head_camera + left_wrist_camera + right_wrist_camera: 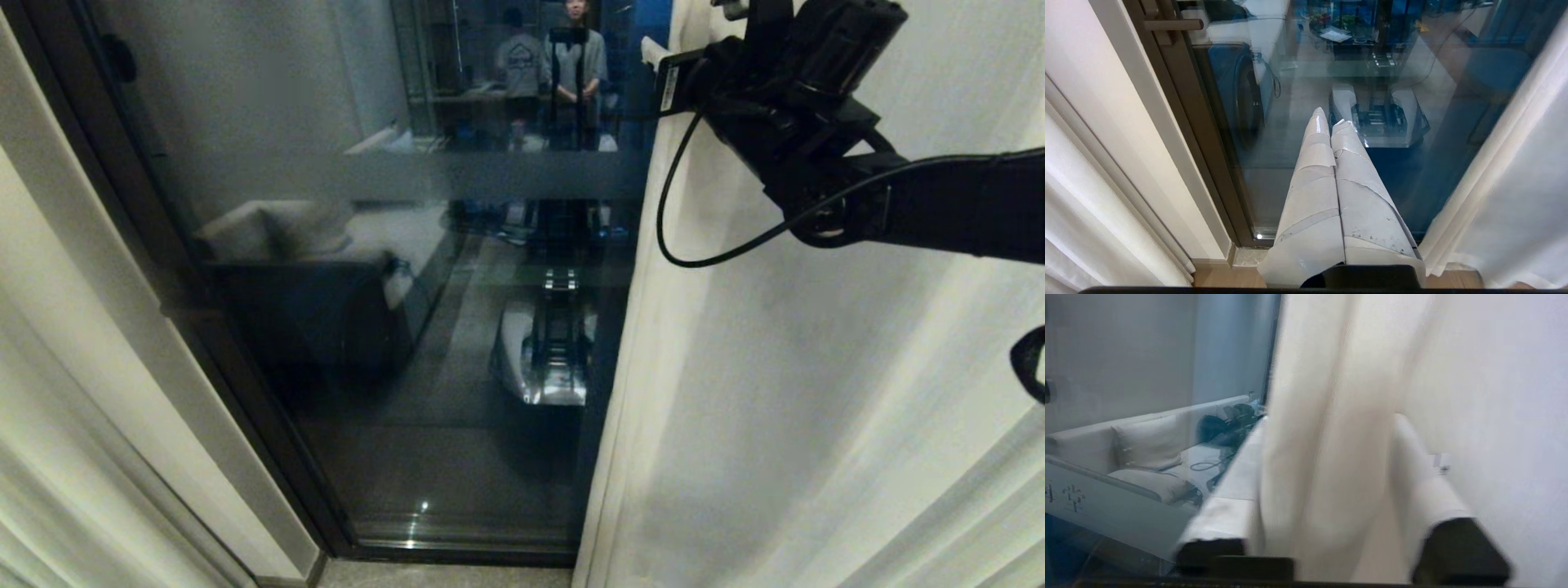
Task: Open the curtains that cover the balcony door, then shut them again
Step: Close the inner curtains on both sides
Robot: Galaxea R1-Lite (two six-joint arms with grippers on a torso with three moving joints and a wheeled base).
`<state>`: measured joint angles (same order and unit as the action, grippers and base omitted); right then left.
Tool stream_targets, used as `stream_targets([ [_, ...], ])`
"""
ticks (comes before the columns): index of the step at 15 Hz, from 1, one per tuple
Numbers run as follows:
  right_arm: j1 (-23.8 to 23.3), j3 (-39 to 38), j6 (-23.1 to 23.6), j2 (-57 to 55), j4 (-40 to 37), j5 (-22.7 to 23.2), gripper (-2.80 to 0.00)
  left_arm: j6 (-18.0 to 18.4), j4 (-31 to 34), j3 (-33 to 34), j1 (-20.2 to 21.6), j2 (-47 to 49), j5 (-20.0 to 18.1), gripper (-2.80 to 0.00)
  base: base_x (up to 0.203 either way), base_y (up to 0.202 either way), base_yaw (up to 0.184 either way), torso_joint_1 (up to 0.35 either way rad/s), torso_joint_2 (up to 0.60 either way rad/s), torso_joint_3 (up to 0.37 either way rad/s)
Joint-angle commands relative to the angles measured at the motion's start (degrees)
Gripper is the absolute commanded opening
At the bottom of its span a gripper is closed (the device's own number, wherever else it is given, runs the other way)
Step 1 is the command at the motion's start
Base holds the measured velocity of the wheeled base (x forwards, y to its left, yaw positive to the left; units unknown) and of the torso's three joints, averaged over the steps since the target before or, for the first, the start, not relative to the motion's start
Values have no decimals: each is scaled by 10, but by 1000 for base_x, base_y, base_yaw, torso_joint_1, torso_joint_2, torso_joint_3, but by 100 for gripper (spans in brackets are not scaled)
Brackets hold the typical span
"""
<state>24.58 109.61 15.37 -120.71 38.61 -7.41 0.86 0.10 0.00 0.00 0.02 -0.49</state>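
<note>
Right gripper (1327, 465) raised at right curtain's (775, 392) inner edge, fingers (1224, 498) spread apart with a fabric fold hanging between them, not pinched. Left gripper (1331, 122) low, pointing at the glass, taped fingers pressed together, holding nothing. Balcony door (392, 245) uncovered across the middle, dark frame on its left. Left curtain (49, 457) bunched at far left edge. Two people (555, 65) reflected in the pane. No readable writing; no containers.
</note>
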Motion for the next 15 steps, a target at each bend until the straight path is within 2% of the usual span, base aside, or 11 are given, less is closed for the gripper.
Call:
stream_targets([
  [1, 1, -24, 1, 24, 2, -1, 0, 0, 0, 0, 0, 0, 0, -280, 0, 0, 0, 0, 0, 0],
  [5, 1, -153, 2, 117, 2, -1, 0, 0, 0, 0, 0, 0, 0, -280, 0, 0, 0, 0, 0, 0],
  [15, 0, -555, 2, 417, 5, -18, 0, 0, 0, 0, 0, 0, 0, -280, 0, 0, 0, 0, 0, 0],
])
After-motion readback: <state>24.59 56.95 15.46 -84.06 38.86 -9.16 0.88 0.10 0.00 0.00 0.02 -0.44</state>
